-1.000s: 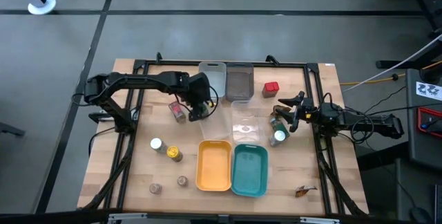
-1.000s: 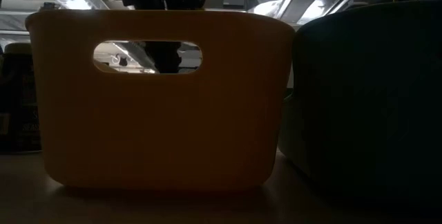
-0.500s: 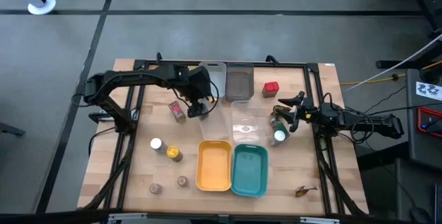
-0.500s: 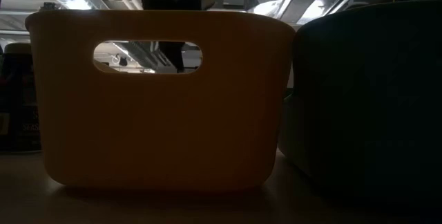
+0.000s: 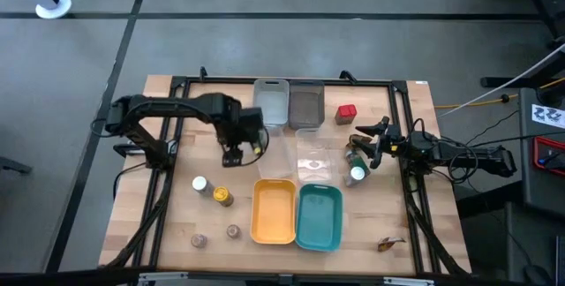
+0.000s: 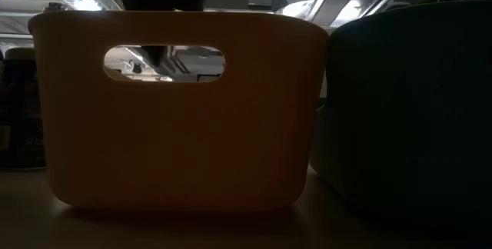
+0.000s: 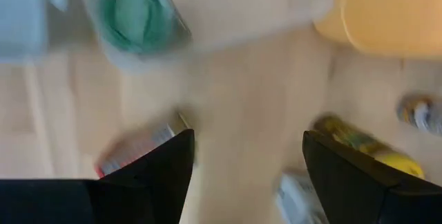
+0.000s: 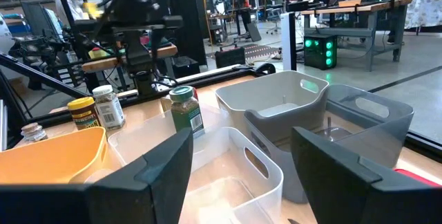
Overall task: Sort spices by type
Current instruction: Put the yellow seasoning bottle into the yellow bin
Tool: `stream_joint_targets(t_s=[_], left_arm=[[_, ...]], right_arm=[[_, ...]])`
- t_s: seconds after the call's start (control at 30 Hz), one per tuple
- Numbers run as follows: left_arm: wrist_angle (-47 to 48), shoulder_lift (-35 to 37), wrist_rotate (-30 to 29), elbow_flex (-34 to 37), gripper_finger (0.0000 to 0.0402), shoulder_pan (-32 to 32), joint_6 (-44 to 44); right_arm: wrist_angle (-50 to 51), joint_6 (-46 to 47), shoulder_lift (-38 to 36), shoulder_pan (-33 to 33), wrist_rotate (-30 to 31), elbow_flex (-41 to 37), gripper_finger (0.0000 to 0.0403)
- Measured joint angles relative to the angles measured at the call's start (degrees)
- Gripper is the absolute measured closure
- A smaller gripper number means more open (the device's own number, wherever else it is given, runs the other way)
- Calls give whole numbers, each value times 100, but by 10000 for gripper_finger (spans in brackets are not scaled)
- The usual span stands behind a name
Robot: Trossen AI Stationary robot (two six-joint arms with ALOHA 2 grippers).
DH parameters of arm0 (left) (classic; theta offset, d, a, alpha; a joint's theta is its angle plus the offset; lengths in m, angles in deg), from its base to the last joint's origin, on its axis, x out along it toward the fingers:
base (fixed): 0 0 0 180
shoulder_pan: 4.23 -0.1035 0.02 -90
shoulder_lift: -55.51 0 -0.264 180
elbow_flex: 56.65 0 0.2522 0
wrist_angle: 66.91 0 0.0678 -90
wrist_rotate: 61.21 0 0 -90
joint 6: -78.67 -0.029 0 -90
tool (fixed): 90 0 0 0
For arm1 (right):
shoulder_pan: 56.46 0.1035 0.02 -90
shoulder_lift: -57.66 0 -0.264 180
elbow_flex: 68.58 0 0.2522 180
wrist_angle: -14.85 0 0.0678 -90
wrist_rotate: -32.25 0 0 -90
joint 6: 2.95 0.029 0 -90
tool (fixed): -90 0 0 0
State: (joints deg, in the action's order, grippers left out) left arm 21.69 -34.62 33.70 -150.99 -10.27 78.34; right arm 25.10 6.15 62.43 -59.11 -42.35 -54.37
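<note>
The left gripper (image 5: 232, 155) has swung from beside the clear tray toward the near-left, and now hangs over the red and white spice box (image 7: 138, 148), which the arm hides from above. Its fingers (image 7: 148, 175) stand apart with nothing between them.

Nearest the front edge, two small brown jars (image 5: 199, 241) sit side by side on the wood, well left of the yellow tray (image 5: 274, 211) and the teal tray (image 5: 320, 217), which stand touching each other. Behind the brown jars are a white-lidded jar (image 5: 200, 184) and a yellow-lidded jar (image 5: 221, 196), close together.

In the middle of the table a clear tray (image 5: 314, 158) sits behind the teal one, and another clear tray (image 7: 207, 16) beside it holds a green-lidded jar (image 8: 184, 110) standing upright.

To the right, the right gripper (image 5: 364, 154) is held up by the clear tray, fingers apart, empty. A jar with a pale lid (image 5: 357, 174) stands just beside it.

Farthest back, a light grey tray (image 5: 272, 99) and a dark grey tray (image 5: 306, 105) stand together, with a red boxy tin (image 5: 345, 113) to their right.
</note>
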Motion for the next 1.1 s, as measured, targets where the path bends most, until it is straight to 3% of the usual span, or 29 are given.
stream_joint_targets(t_s=[0.23,0.77,1.1], left_arm=[[681,0,262,0,148,775,1117],[423,0,409,0,149,2433,3001],[176,0,-136,44,149,2863,3266]], right_arm=[[0,0,0,1,-2,2,160],[2,-41,0,1,-2,1,160],[2,-51,0,1,-2,1,160]])
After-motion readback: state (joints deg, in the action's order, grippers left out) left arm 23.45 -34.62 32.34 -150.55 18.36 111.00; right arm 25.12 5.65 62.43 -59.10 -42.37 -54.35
